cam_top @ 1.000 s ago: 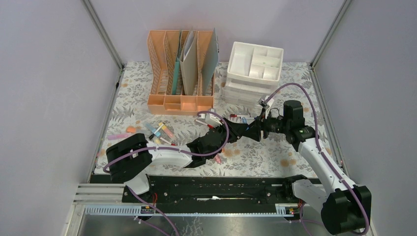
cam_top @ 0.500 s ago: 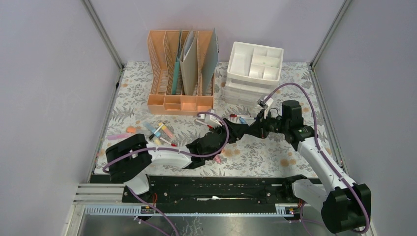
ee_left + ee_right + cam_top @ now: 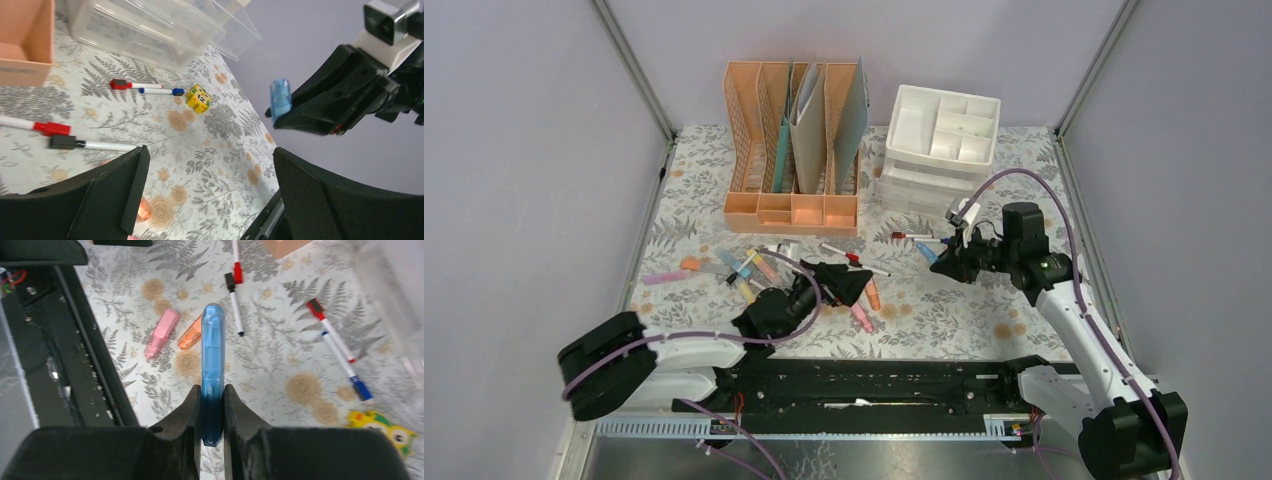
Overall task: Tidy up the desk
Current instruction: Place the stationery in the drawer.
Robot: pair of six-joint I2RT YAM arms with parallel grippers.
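Right gripper (image 3: 212, 399) now clamps the blue highlighter (image 3: 212, 350), a smooth translucent plastic barrel with a rounded cap, raised in front of the white drawer unit (image 3: 939, 150). Left gripper (image 3: 210, 155) has released it, jaws spread wide, and withdrawn from the unit. Handover is complete; stowing remains. The cloth-covered, fern-printed desk (image 3: 954, 320) under the unit still carries slim whiteboard markers (image 3: 332, 333).

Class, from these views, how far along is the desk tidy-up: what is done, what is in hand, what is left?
Done: folders stand in the rack. In hand: the right hand is shut on a blue marker, held above the desk; the left hand is open, holding nothing. Left: pens, a pink marker, an orange marker and a yellow eraser lie loose.
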